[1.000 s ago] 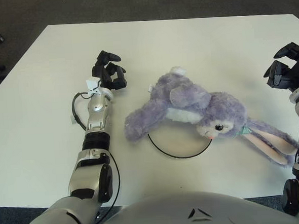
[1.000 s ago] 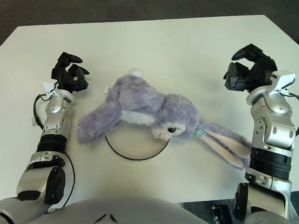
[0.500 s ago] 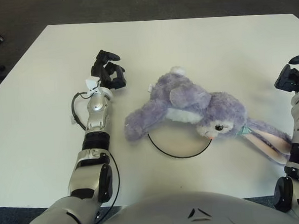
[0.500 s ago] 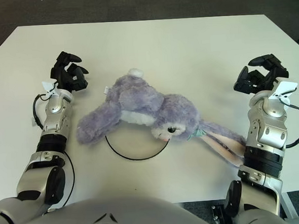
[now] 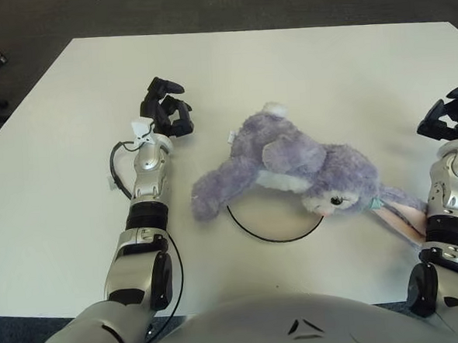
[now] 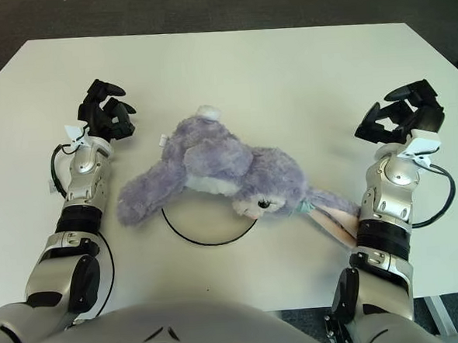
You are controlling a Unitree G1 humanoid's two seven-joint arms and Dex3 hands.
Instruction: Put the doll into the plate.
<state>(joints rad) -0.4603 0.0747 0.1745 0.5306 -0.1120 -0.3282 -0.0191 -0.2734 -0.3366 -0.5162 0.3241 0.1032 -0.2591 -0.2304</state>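
- The doll point(image 6: 225, 172), a lilac plush rabbit, lies sprawled over the plate point(image 6: 188, 237), whose dark rim shows only as an arc below its belly; head and trunk cover the far part of the ring, while one limb trails off toward the left hand and the long ears point(image 6: 333, 214) run out to the right.
- Over the last second the right hand point(image 6: 403, 119) has drawn back toward the robot, and its forearm now sits against the ear tips, hiding them; the doll has shifted only slightly.
- The right hand's fingers are loosely curled and hold nothing, so the doll is released; the placement looks essentially made, with ears and a limb overhanging.
- The left hand point(image 6: 105, 113) shows beyond and left of the doll, fingers curled around nothing, apart from the plush.
- The right hand is near the right edge of the table point(image 6: 285, 67), with little room outward; there is open surface ahead of both hands toward the far edge.
- Moving the right forearm could drag the ears, so a lift straight up seems safest.
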